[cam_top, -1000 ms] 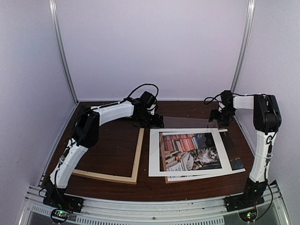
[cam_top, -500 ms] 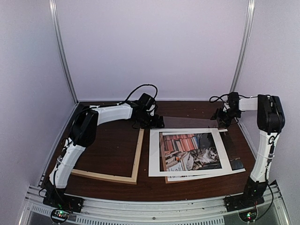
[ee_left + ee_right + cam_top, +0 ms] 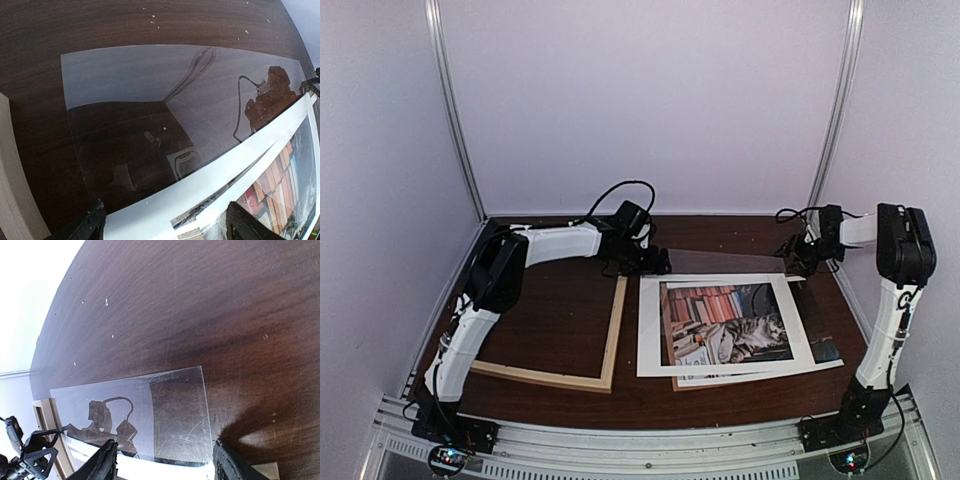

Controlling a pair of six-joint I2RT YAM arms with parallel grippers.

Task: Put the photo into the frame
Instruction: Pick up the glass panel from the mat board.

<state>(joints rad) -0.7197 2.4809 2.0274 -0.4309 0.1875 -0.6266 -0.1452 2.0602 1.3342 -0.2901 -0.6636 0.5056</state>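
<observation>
The photo, a cat and red books inside a wide white border, lies face up on the right half of the table. Left of it lies the frame, pale wood and empty. My left gripper hovers open over the photo's far left corner; in the left wrist view its fingertips straddle the white border. My right gripper is open at the far right corner, with the photo's edge low between its fingers. Neither holds anything.
A clear sheet lies flat behind the photo, its near edge tucked at the photo's border. A brown backing board peeks out under the photo's front. Metal posts and white walls close in the table's sides and back.
My right arm has swung out toward the right wall, its gripper shifting right along the photo's far edge, jaws a little narrower. The left arm has hardly moved.
</observation>
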